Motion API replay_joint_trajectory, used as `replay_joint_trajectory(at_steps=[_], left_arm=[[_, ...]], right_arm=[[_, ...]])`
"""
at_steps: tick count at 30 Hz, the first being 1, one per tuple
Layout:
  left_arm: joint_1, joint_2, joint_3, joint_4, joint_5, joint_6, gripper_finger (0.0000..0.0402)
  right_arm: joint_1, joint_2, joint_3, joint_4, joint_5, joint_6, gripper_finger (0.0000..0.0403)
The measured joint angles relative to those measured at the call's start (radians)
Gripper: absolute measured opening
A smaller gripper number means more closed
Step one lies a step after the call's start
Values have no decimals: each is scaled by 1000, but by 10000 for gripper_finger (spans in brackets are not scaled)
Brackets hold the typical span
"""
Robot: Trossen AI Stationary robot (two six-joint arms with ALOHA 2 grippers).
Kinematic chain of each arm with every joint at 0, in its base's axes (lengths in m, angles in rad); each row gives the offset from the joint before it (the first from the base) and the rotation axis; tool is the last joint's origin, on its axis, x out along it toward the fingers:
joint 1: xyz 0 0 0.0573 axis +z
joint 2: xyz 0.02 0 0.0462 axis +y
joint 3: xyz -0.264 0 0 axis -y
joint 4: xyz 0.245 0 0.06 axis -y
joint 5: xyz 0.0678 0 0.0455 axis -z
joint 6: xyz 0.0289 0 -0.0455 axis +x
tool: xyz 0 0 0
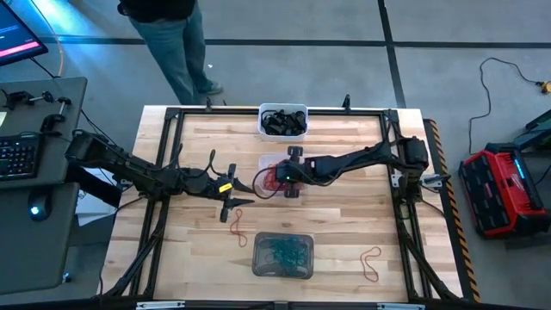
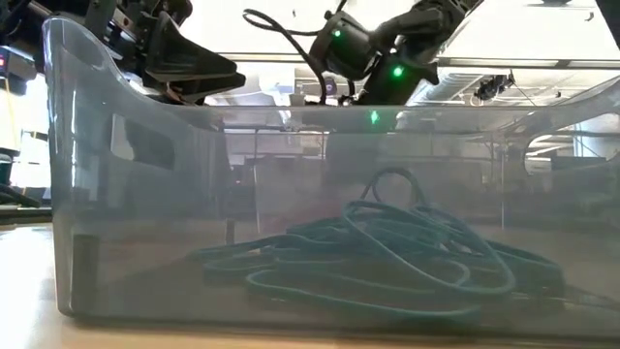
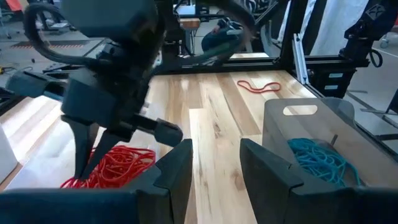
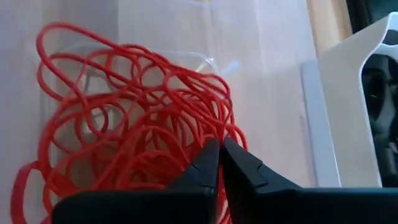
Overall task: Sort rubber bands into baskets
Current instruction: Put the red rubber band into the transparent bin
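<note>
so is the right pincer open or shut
Shut: in its wrist view, the right pincer has both fingertips pressed together over the red rubber bands.

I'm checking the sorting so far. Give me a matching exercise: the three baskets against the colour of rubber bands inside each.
Column one:
1. white basket
2. clear basket
3. grey basket

Column two:
a. teal bands
b. red bands
c. black bands

Pairs: 1-c, 2-b, 3-a.
</note>
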State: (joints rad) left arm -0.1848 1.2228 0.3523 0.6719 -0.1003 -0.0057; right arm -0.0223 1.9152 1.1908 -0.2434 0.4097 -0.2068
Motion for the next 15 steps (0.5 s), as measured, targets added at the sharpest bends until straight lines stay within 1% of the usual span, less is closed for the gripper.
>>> replay_joint_trajectory(at_steps=[2, 4, 7, 10, 13, 15], left_arm=[[0, 0, 0, -6, 0, 0, 127], [0, 0, 0, -22, 3, -8, 127], [0, 0, 0, -55, 26, -35, 127], [-3, 0, 0, -82, 27, -43, 125], [-10, 0, 0, -97, 27, -39, 120], [-19, 0, 0, -111, 27, -37, 117]], right_arm=[[-2, 0, 0, 16, -27, 21, 18], [7, 0, 0, 27, -34, 45, 42], [29, 0, 0, 48, 1, 80, 91], [58, -16, 0, 49, 40, 113, 133], [90, -53, 0, 38, 101, 152, 147], [112, -83, 0, 22, 134, 169, 137]])
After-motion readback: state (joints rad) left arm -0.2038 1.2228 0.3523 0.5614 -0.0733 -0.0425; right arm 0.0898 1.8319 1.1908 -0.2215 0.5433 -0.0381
